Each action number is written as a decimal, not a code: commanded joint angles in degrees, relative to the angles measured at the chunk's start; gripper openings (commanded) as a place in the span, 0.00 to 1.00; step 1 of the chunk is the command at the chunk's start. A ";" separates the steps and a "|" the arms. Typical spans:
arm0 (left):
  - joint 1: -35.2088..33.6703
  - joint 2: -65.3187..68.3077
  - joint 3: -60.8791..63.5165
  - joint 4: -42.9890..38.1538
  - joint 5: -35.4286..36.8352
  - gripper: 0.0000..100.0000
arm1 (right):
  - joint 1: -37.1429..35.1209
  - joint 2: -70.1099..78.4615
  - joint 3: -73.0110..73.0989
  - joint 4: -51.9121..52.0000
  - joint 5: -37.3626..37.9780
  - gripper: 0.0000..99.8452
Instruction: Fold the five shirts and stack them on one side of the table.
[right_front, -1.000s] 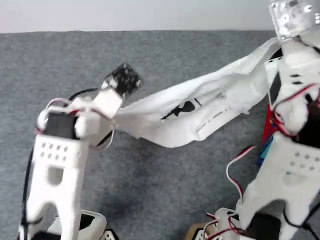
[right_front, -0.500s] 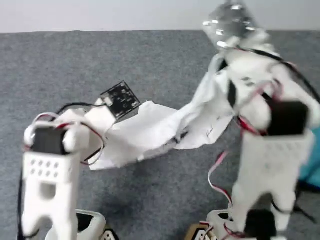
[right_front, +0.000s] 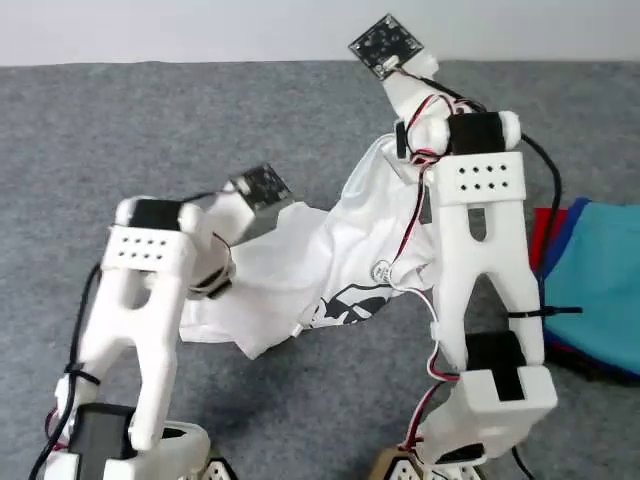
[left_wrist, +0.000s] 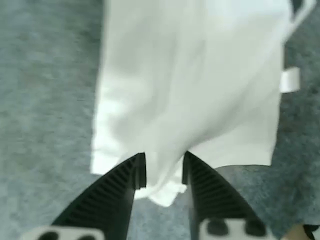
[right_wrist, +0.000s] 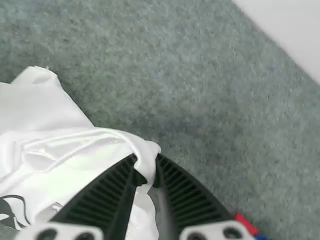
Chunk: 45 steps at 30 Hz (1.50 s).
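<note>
Here, the white shirt (right_front: 330, 260) is bunched and partly lifted over the middle of the grey table (right_front: 150, 130), with a dark print showing on its near side. My left gripper (left_wrist: 164, 167) has let go of the shirt's left end, its fingers opening with the cloth loose beneath them. My right gripper (right_wrist: 145, 170) pinches a folded corner on the far side, its fingers almost together. At the table's right edge lies a pile (right_front: 600, 270) of teal, blue and red shirts, well apart from the white one. I judge I am mid-fold on this shirt. The next move calls for moving the left gripper clear while the right keeps hold of its corner.
</note>
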 joint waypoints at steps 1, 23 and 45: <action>-0.53 0.00 -9.19 6.51 -0.35 0.14 | 2.86 0.40 -0.35 -1.27 -0.53 0.01; 17.93 -1.14 6.64 7.12 7.30 0.21 | 5.85 0.66 -0.35 -1.19 -0.53 0.01; 15.38 0.79 23.25 -13.98 7.91 0.17 | 5.76 0.92 -0.35 -0.92 -0.53 0.01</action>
